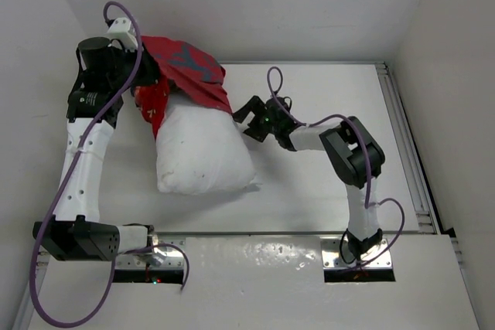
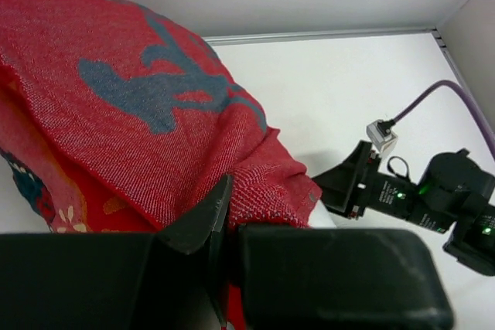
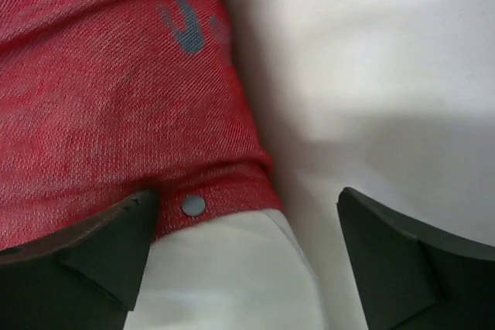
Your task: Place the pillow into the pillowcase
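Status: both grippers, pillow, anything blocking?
Left gripper shut on pillowcase. Right gripper open at its hem. Pillow mostly bare, far end under the case. Nothing blocking.

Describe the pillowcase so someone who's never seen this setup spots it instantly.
On the white table, look at the far left, where the left end effector is shut on cloth. The pillowcase is that cloth, draped over the far end of the white pillow. It is the only red thing there, printed with blue-grey shapes.
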You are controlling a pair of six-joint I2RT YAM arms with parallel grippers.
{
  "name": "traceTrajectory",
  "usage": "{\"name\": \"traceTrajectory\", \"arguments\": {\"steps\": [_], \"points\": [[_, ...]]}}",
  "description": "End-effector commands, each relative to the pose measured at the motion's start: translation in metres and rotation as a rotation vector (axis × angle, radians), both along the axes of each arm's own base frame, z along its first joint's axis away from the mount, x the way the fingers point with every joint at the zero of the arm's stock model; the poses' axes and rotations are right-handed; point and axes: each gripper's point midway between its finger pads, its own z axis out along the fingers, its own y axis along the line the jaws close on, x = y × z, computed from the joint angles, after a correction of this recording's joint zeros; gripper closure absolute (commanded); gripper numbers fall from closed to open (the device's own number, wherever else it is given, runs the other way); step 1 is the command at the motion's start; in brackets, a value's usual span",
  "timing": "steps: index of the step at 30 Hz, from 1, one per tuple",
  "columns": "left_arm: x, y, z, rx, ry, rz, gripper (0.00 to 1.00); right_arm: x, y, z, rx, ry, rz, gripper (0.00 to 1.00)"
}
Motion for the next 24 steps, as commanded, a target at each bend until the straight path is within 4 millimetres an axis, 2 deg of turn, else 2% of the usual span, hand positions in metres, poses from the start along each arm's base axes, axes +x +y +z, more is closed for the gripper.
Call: {"name": "traceTrajectory", "arguments": {"steps": [1, 2, 3, 4, 5, 6, 7, 8, 9, 10, 12, 13, 15, 17, 18, 19, 20, 21, 22, 24], "points": [[-0.023, -0.021, 0.058, 0.063, -0.224, -0.125, 1.00, -0.052, 0.001, -0.001, 0.040, -0.040, 0.229, 0.01], [-0.026, -0.025, 0.049, 0.116, -0.226, -0.166, 1.00, -0.063, -0.006, -0.004, 0.028, -0.059, 0.245, 0.01], [-0.036, -0.037, 0.039, 0.164, -0.230, -0.266, 1.00, -0.069, -0.009, 0.020, 0.049, -0.147, 0.266, 0.01], [-0.052, -0.041, 0.007, 0.353, -0.231, -0.399, 1.00, -0.080, -0.016, 0.016, 0.032, -0.151, 0.285, 0.01], [-0.067, -0.048, -0.010, 0.441, -0.244, -0.526, 1.00, -0.095, -0.027, 0.003, -0.019, -0.152, 0.318, 0.01], [-0.092, -0.041, -0.036, 0.636, -0.255, -0.650, 0.97, -0.106, -0.031, 0.005, -0.041, -0.142, 0.349, 0.01], [-0.104, -0.038, -0.056, 0.698, -0.231, -0.702, 0.93, -0.114, -0.035, -0.002, -0.074, -0.131, 0.376, 0.01], [-0.113, -0.033, -0.086, 0.740, -0.168, -0.747, 0.89, -0.123, -0.039, -0.009, -0.119, -0.142, 0.415, 0.01], [-0.123, -0.025, -0.104, 0.798, -0.117, -0.781, 0.73, -0.134, -0.043, -0.018, -0.156, -0.105, 0.447, 0.01], [-0.129, -0.023, -0.110, 0.807, -0.094, -0.792, 0.62, -0.138, -0.045, -0.016, -0.177, -0.116, 0.460, 0.01], [-0.132, -0.026, -0.110, 0.759, -0.072, -0.784, 0.05, -0.147, -0.046, -0.020, -0.206, -0.121, 0.495, 0.01], [-0.130, -0.030, -0.103, 0.735, -0.093, -0.778, 0.00, -0.149, -0.045, -0.017, -0.199, -0.126, 0.504, 0.01], [-0.128, -0.047, -0.082, 0.648, -0.162, -0.777, 0.00, -0.150, -0.044, -0.013, -0.196, -0.135, 0.509, 0.01], [-0.124, -0.055, -0.075, 0.620, -0.190, -0.772, 0.00, -0.147, -0.040, -0.006, -0.191, -0.155, 0.511, 0.01], [-0.118, -0.066, -0.071, 0.592, -0.198, -0.764, 0.00, -0.148, -0.038, -0.005, -0.194, -0.157, 0.517, 0.01], [-0.114, -0.069, -0.077, 0.596, -0.178, -0.753, 0.00, -0.146, -0.035, 0.001, -0.197, -0.176, 0.524, 0.01], [-0.104, -0.063, -0.086, 0.639, -0.132, -0.702, 0.00, -0.146, -0.033, 0.004, -0.205, -0.193, 0.535, 0.01], [-0.103, -0.071, -0.096, 0.665, -0.099, -0.716, 0.00, -0.150, -0.031, 0.004, -0.212, -0.189, 0.551, 0.01], [-0.097, -0.070, -0.120, 0.690, -0.018, -0.723, 0.00, -0.149, -0.029, 0.008, -0.217, -0.205, 0.561, 0.01], [-0.088, -0.062, -0.153, 0.784, 0.107, -0.698, 0.00, -0.153, -0.026, 0.012, -0.213, -0.213, 0.577, 0.01]]}}
